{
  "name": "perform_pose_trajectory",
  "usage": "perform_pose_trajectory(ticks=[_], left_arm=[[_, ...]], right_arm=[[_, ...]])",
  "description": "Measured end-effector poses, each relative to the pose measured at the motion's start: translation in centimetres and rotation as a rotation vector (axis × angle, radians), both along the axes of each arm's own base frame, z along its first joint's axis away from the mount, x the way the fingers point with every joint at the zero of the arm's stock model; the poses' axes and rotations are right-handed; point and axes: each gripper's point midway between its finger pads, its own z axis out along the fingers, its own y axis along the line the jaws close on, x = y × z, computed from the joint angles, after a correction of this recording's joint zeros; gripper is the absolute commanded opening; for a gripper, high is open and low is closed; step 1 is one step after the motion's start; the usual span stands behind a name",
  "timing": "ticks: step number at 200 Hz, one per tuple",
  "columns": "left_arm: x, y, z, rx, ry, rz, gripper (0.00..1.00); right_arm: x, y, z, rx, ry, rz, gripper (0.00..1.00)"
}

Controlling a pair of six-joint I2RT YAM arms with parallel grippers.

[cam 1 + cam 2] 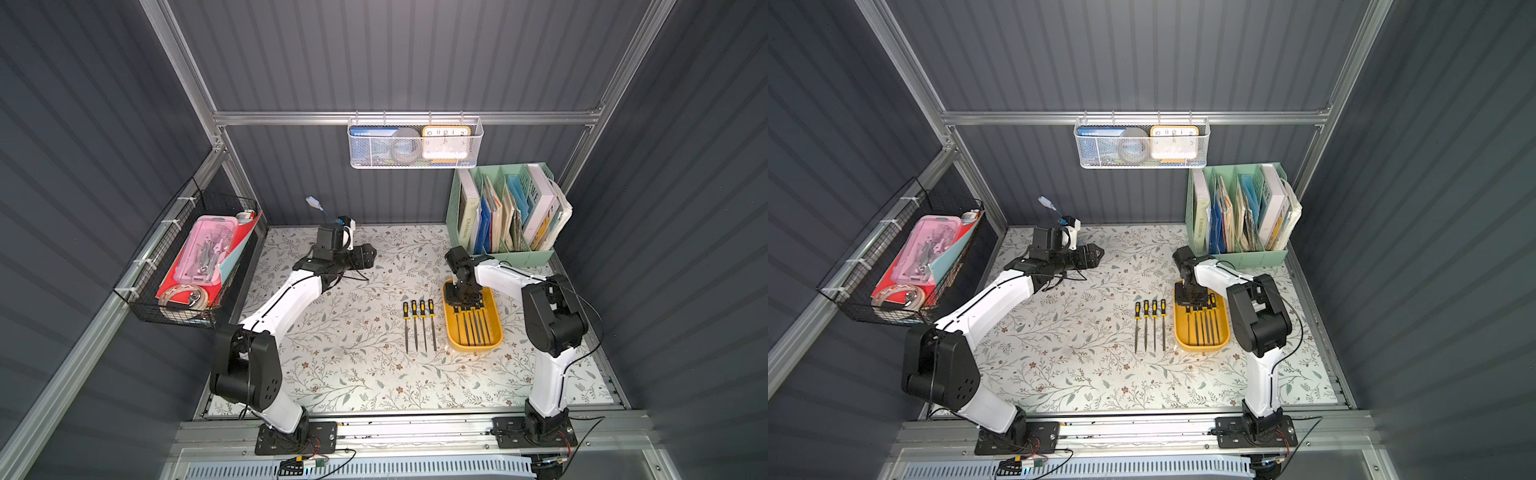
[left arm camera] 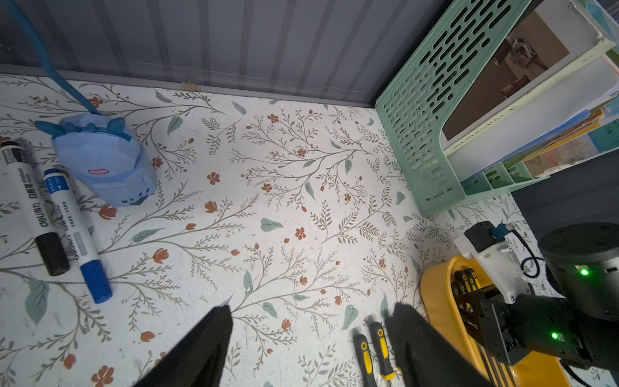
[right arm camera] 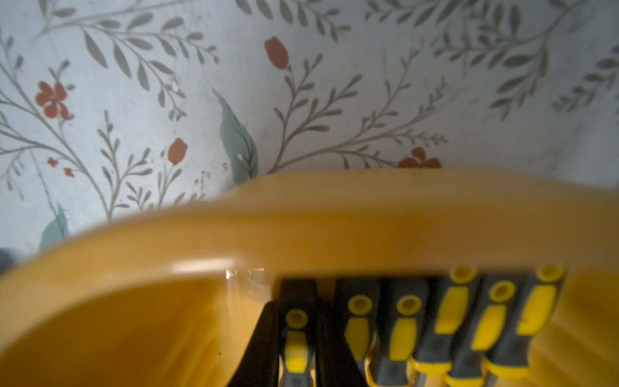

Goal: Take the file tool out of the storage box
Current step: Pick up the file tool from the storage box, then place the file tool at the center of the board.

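Right end effector (image 1: 465, 296) clamped on one file (image 3: 294, 351) in the tray (image 1: 473, 348).
Both top views: it sits over the tray's far end; four loose files (image 1: 419, 326) lie beside the tray on the tabletop (image 1: 353, 374). Left wrist: my left end effector (image 2: 311, 348) gapes, empty. Right wrist: fingers (image 3: 266, 335) pinch the handle; the file lies lengthwise, tip toward the arm bases, so I'd lift straight, level.

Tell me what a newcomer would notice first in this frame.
The right claw dips into the shallow yellow plastic tray right of centre, closed around one black-and-yellow-handled file. Beside the tray, four matching files lie in a neat row on the floral table mat. The left claw hangs open and empty over the mat's far end.
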Motion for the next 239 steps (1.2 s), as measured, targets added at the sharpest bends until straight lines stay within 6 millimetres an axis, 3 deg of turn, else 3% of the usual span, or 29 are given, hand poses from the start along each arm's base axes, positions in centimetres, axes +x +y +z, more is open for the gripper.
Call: perform_pose_trajectory(ticks=[26, 53, 77, 101, 127, 149, 191, 239], left_arm=[[0.0, 0.0, 0.0, 0.0, -0.001, 0.0, 0.81], [0.0, 0.0, 0.1, 0.0, -0.002, 0.003, 0.81], [-0.1, 0.1, 0.2, -0.011, -0.005, 0.009, 0.81], [0.0, 0.0, 0.3, -0.017, -0.008, 0.013, 0.81], [-0.1, 0.1, 0.0, -0.019, -0.003, 0.015, 0.81], [-0.2, 0.1, 0.0, -0.018, -0.002, 0.016, 0.81], [-0.6, 0.3, 0.8, -0.02, -0.019, 0.019, 0.81], [-0.8, 0.4, 0.5, -0.015, -0.014, 0.024, 0.81]], right_arm=[[0.9, 0.0, 2.5, -0.006, -0.034, -0.021, 0.0], [1.9, 1.3, 8.1, 0.04, -0.155, -0.037, 0.0], [1.7, 5.3, 13.2, 0.122, -0.264, -0.016, 0.0], [0.6, 10.7, 15.0, 0.195, -0.294, 0.019, 0.0], [-0.4, 16.3, 13.7, 0.223, -0.27, 0.053, 0.0], [-0.9, 19.3, 10.3, 0.211, -0.216, 0.054, 0.0], [-1.6, 20.1, 3.6, 0.131, -0.109, 0.025, 0.0], [-1.3, 20.3, 1.2, 0.098, -0.077, 0.025, 0.0]])
